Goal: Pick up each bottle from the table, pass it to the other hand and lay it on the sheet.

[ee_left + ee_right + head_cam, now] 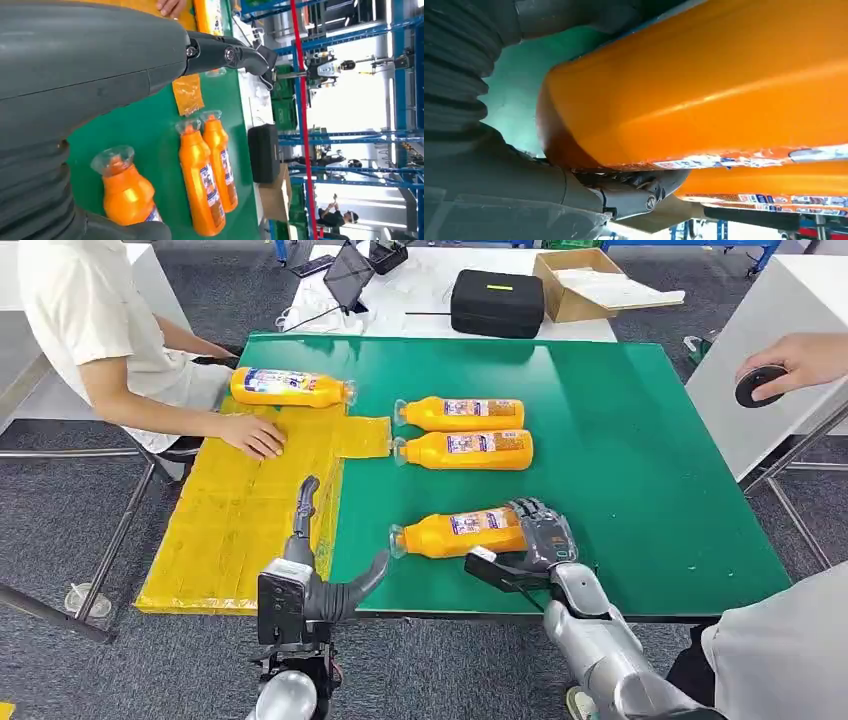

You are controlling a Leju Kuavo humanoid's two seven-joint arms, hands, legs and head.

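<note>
As it lies on its side near the front edge of the green table (640, 470), the nearest orange plastic bottle (462, 533) has the robot's right hand (538, 540) wrapped around its base end.

To lift well, the grip should settle firmly before rising, keeping the bottle level for the left hand (318, 580), which waits with fingers spread beside the yellow sheet (230, 520). How tightly the right fingers close is hard to judge; the bottle hides them.
</note>
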